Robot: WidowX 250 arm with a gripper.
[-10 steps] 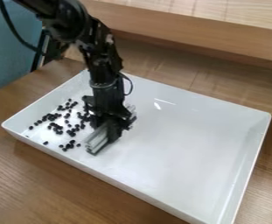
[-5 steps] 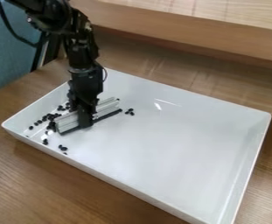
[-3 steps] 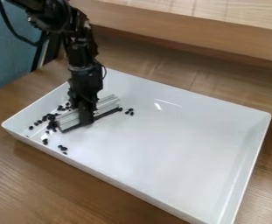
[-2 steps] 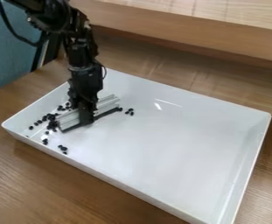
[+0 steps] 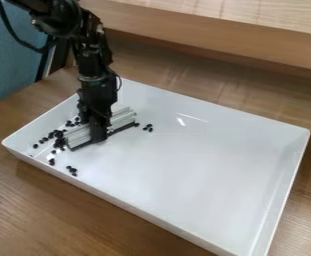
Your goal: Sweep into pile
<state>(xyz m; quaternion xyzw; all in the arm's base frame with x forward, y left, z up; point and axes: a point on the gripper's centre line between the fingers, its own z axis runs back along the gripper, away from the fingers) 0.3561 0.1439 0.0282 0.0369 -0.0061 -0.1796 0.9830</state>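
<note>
While hanging down over the left part of a shallow, glossy white rectangular tray (image 5: pixel 204 180), holds a pale grey, ribbed, straight bar (image 5: pixel 79 138) with a dark strip along the lower edge, closed on it near mid-length with the black two-finger end effector (image 5: pixel 100 131). Leans in from the upper left, along the line of the jointed black arm (image 5: pixel 94 62). As for the small, round, black beans (image 5: pixel 59 134), lie mostly to the left of the end effector, loosely strewn between the bar and the tray's left corner. At the bar's left end, crowd close against it. Farther back, sit in a few by the tray's left rear wall, near the end effector. To the right of the end effector, rest as a little cluster just beside the bar's right end. Toward the front, lie in small groups between the bar's left end and the near wall. Under the tray, spreads out as a brown, wood-grained bench (image 5: pixel 57 215); behind, rises to a light wooden ledge (image 5: pixel 238 35), with a teal panel (image 5: pixel 11 70) at the upper left.
</note>
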